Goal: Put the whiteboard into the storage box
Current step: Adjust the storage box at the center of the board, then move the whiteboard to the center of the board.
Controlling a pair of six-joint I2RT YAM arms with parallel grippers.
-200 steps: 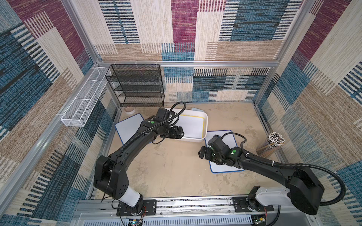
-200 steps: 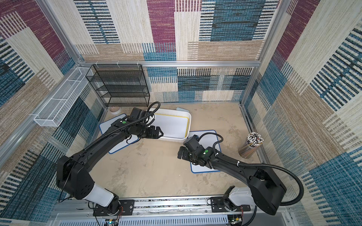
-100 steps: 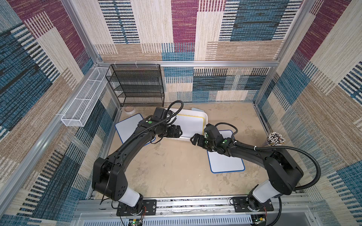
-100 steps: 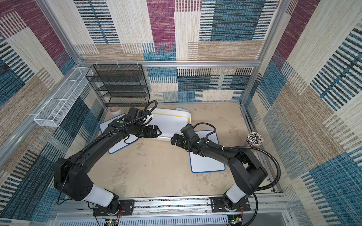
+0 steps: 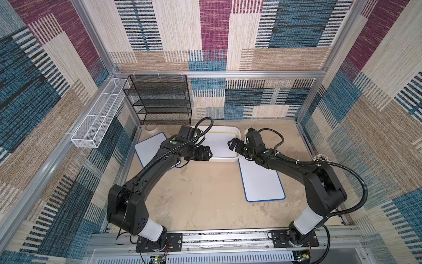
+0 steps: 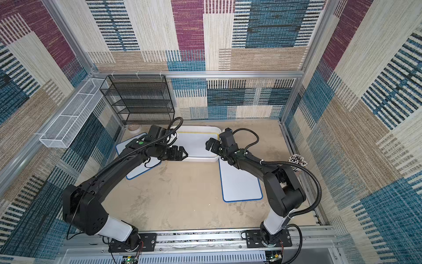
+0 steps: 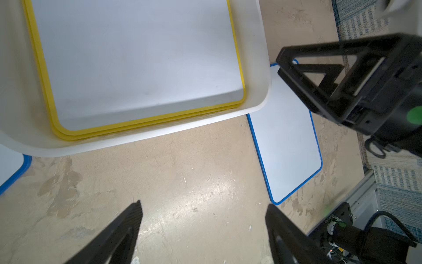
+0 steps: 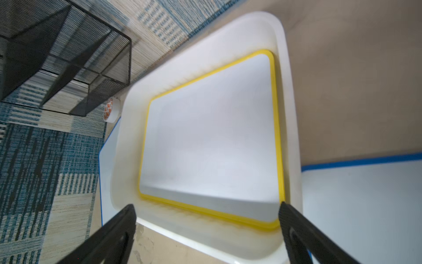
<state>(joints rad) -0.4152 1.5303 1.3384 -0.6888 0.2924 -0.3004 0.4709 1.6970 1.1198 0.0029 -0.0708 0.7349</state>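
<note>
Though both arms reach toward the back of the cell, neither holds anything. In both top views I count three whiteboards. One yellow-framed whiteboard [image 5: 220, 145] lies flat inside the single storage box [image 5: 225, 159], a shallow white tub with rounded corners. Two blue-framed ones lie on the sandy floor [image 5: 205, 201]. The left blue whiteboard [image 5: 149, 148] is partly under the left arm, and the right blue whiteboard [image 5: 262, 182] has its short end right against the box's near right corner. The left gripper [image 5: 210, 153] hovers at the box's near edge with its jaws apart. The right gripper [image 6: 208, 145] hangs over the box's right side, spread wide. One black mesh rack [image 5: 159, 100] stands at the back wall, and one white wire basket [image 5: 100, 114] hangs on the left.

From the left wrist, the yellow-framed whiteboard [image 7: 137, 57] has a plain, unmarked white face. Its yellow edge reads as a doubled line (one board or two stacked, I cannot tell).

From the right wrist, the same board nearly fills the box [image 8: 290, 114], with both black fingers [image 8: 114, 233] held far apart over the near rim.
</note>
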